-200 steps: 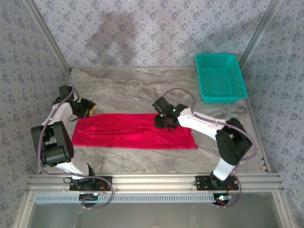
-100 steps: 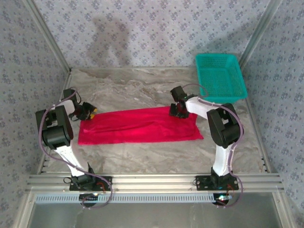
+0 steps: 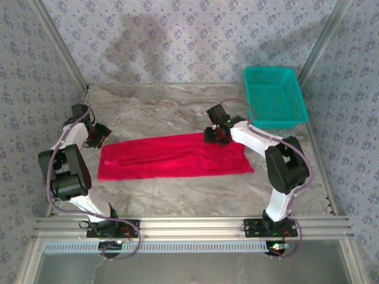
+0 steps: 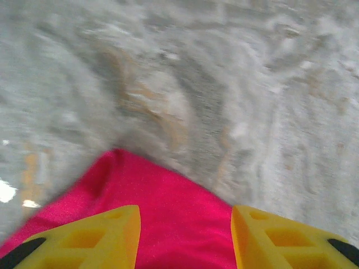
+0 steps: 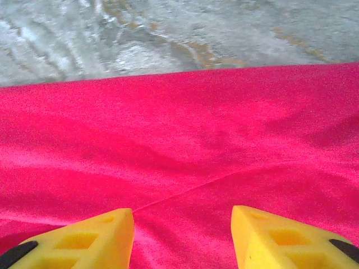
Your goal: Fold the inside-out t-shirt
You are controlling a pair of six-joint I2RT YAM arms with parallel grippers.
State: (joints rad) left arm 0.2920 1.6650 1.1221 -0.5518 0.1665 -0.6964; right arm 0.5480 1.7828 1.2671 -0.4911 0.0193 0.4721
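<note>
In the left wrist view the worktop [image 4: 235, 84] is blurry and its grey lines smear. The red t-shirt [image 4: 168, 224] is blurry too and runs off the picture at 6 o'clock. Both yellow fingers [image 4: 95, 238] are cut off there as well. In the right wrist view the t-shirt runs off at 3, 6 and 9 o'clock. From above, the left gripper [image 3: 100, 135] and right gripper [image 3: 216, 135] are too small to make out their fingers.

Bare table [image 3: 154, 109] lies open beyond the red t-shirt [image 3: 172, 157]; the teal basket [image 3: 275, 97] blocks the far right corner
</note>
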